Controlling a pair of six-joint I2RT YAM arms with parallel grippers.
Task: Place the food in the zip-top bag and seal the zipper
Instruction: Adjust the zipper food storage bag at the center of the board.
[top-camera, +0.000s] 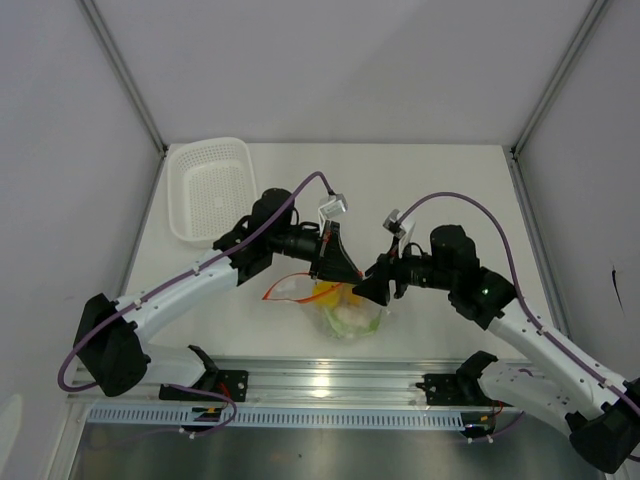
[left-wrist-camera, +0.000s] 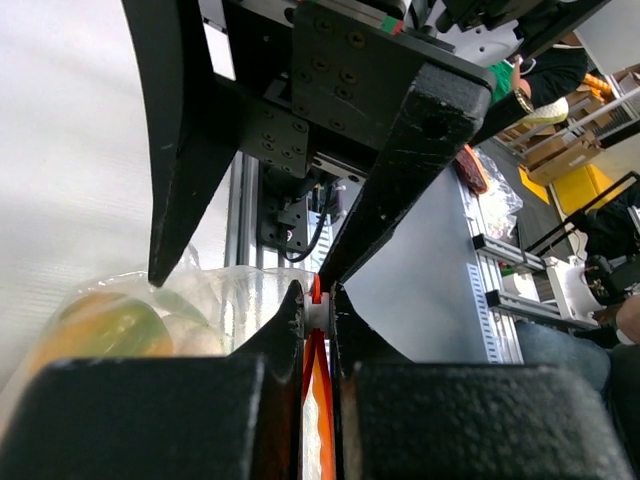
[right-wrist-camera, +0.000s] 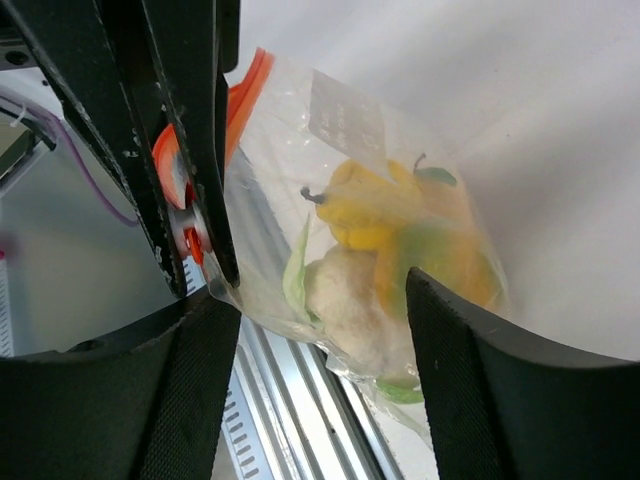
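Seen from above, the zip-top bag (top-camera: 372, 322) lies near the middle of the table's (top-camera: 450, 190) near edge with the food (top-camera: 340, 300) inside. The left gripper (top-camera: 338, 268) is near its upper middle and the right gripper (top-camera: 376, 287) just beside it on the right. A white mesh basket (top-camera: 210, 190) sits at the far left. In the left wrist view, the left jaws are clenched on the orange-red zipper (left-wrist-camera: 316, 400), and the bag bulges to the left. In the right wrist view, the right jaws are released and spread either side of the bag. It holds a yellow pear-shaped fruit (right-wrist-camera: 365, 210) and a white cauliflower piece (right-wrist-camera: 350, 300); one finger may be brushing the plastic.
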